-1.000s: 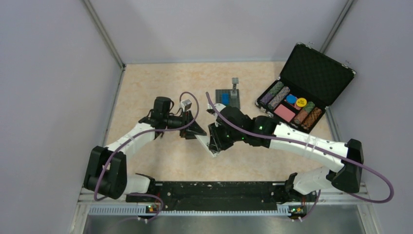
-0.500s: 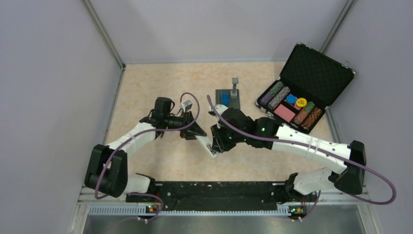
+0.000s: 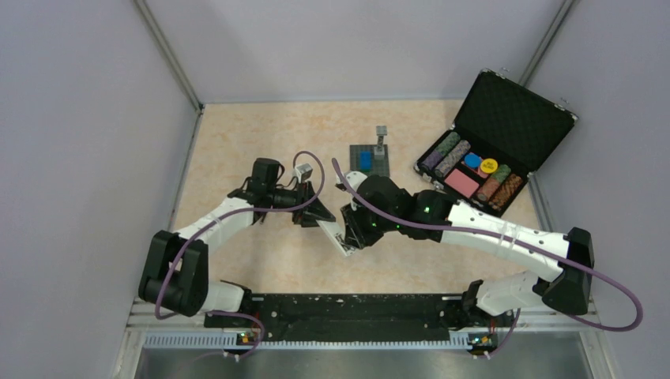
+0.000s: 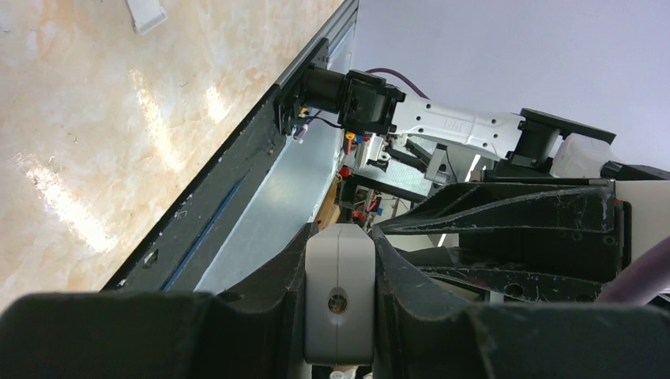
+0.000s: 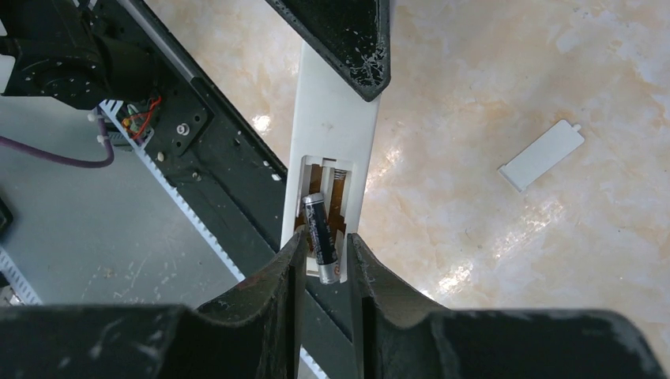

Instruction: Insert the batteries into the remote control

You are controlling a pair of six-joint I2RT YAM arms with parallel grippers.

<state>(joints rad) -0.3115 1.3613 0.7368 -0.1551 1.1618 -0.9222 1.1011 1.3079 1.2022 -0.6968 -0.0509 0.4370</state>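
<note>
1. Remote control is sitting between the arms, recess side up. The left gripper is clamping the end away from the recess.
2. Right gripper is parted at one battery lying askew in the open recess. I'm judging it not fully seated.
3. Battery cover is lying off on the table, well apart.
4. Remaining work: seating this cell, loading the second (not showing anywhere) and refitting the cover.
5. Battery label is reading as blur. No brand is legible.
</note>
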